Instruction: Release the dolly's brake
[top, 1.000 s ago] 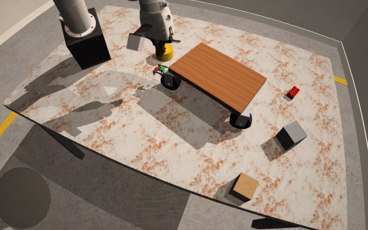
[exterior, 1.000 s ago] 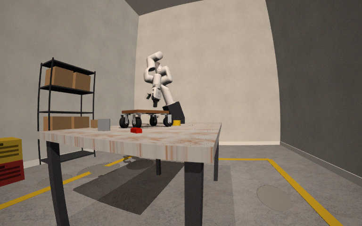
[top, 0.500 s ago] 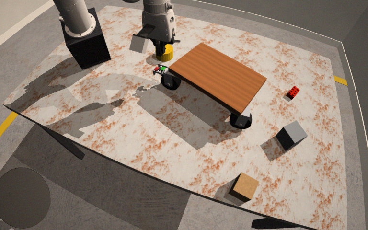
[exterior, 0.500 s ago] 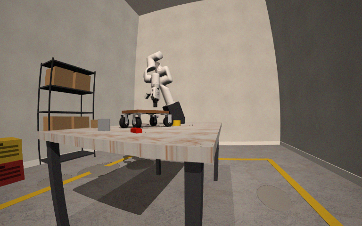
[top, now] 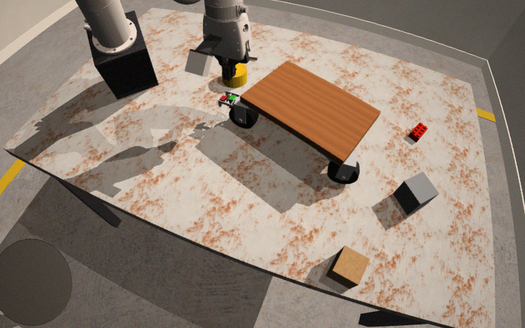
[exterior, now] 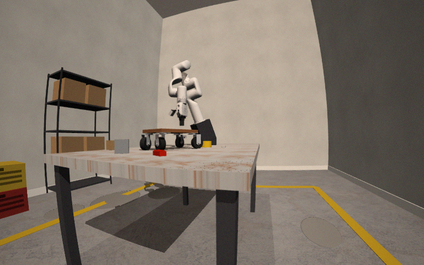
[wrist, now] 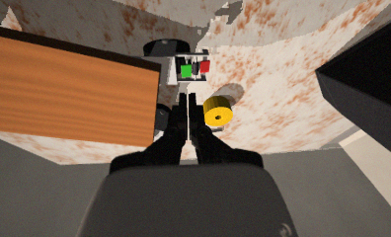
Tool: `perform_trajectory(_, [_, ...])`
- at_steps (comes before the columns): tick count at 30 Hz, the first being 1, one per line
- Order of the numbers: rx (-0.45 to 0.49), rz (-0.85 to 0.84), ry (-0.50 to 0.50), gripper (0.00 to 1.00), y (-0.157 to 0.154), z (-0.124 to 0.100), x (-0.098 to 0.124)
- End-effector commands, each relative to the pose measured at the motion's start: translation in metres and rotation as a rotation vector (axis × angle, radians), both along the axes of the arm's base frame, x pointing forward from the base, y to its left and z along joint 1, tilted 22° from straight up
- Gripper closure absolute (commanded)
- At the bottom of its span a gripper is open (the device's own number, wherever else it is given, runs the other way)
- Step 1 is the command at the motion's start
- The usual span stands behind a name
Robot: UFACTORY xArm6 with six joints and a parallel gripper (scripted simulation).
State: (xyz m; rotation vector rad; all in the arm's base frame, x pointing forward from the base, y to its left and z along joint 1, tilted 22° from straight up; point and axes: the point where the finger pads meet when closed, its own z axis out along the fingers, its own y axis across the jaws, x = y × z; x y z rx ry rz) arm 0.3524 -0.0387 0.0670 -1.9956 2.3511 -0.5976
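The dolly (top: 310,107) (exterior: 170,131) (wrist: 59,94) has an orange wooden deck on black casters and stands mid-table. Its brake pedal (top: 228,98) (wrist: 195,68) sticks out from the near-left corner caster (top: 243,117), with a red end (top: 223,98) (wrist: 204,66) outward and a green end (top: 231,97) (wrist: 186,71) toward the deck. My gripper (top: 227,75) (exterior: 181,123) (wrist: 188,103) is shut and empty. It hangs above the table just behind the pedal, in front of the yellow roll, apart from the pedal.
A yellow roll (top: 236,78) (exterior: 206,143) (wrist: 218,111) lies behind the gripper. The arm's black base block (top: 123,65) (wrist: 370,89) stands at the back left. A red brick (top: 418,131) (exterior: 159,152), a grey cube (top: 415,197) (exterior: 121,146) and a tan cube (top: 348,266) lie on the right side.
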Motion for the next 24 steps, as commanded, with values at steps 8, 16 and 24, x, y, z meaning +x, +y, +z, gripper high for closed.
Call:
perform_trajectory(8, [-0.001, 0.0, -0.003, 1.0, -0.001, -0.004, 0.002])
perform_trajectory(16, [-0.001, 0.0, -0.003, 1.0, -0.005, -0.015, 0.005])
perform_trajectory(24, [-0.001, 0.0, -0.003, 1.0, -0.008, -0.026, 0.008])
